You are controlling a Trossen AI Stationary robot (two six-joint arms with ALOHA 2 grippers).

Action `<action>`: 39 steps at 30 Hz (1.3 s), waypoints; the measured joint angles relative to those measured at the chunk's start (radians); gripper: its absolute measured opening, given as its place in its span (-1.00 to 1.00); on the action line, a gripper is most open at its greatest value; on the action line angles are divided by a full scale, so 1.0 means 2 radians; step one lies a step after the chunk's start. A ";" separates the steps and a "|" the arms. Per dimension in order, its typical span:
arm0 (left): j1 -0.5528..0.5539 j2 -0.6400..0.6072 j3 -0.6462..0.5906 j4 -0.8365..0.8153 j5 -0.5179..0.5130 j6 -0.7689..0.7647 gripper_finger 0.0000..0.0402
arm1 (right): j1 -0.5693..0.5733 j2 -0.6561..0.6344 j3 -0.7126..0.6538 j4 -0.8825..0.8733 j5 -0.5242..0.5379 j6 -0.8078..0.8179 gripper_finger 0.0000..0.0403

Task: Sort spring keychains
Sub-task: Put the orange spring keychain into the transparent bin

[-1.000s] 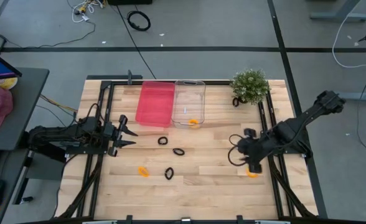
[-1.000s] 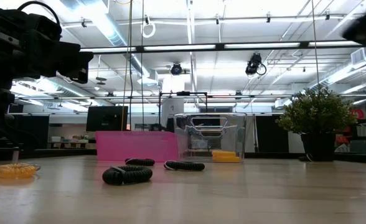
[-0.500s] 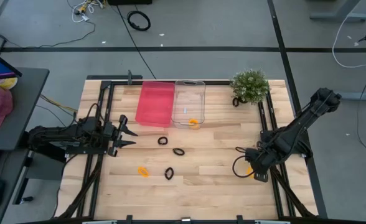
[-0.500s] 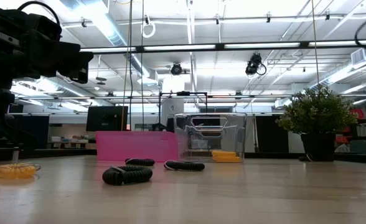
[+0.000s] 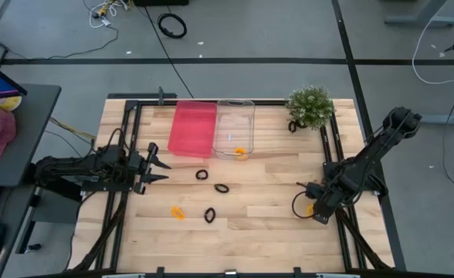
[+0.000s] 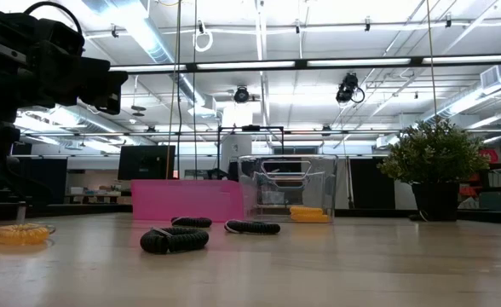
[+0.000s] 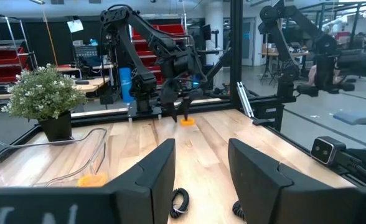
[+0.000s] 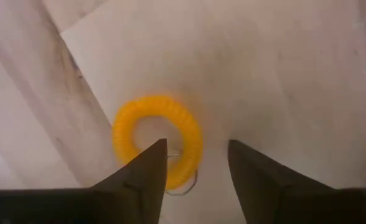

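Note:
Several spring keychains lie flat on the wooden table: black ones (image 5: 202, 175), (image 5: 221, 188), (image 5: 210, 215) and an orange one (image 5: 178, 211). Another orange keychain (image 5: 240, 152) lies in the clear bin (image 5: 235, 123). My right gripper (image 5: 314, 210) points down, open, low over an orange keychain (image 8: 158, 149) near the table's right edge. One finger (image 8: 149, 171) stands over the ring's hole and the other (image 8: 251, 174) outside the ring. My left gripper (image 5: 164, 164) waits open and level at the table's left side. My right gripper comes at the orange keychain from above, with the ring's near side (image 8: 192, 146) between its open fingers. The ring lies flat on the table. Whether a fingertip touches it, I cannot tell.
A pink bin (image 5: 192, 127) stands beside the clear bin at the far edge. A potted plant (image 5: 310, 106) stands at the far right, with a small black loop (image 5: 293, 126) at its foot. Black frame rails (image 5: 331, 154) run along both sides of the table.
My right gripper has come down toward the table and toward its near right corner, rolling about its own axis, and now stands low over the orange keychain. The keychains have not moved.

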 joint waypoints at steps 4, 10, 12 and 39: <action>0.000 0.000 0.000 0.000 0.000 0.000 -0.23 | 0.000 0.004 0.003 -0.013 0.003 -0.012 -0.36; 0.000 0.000 0.000 0.000 0.000 0.000 -0.23 | 0.000 0.032 0.011 -0.020 0.001 -0.035 -0.92; 0.000 0.000 0.000 0.000 0.000 0.000 -0.23 | 0.000 0.034 0.014 -0.022 0.004 -0.027 -0.91; 0.000 0.000 0.000 0.000 0.000 0.000 -0.23 | -0.237 0.034 0.002 0.496 0.198 -0.432 -0.98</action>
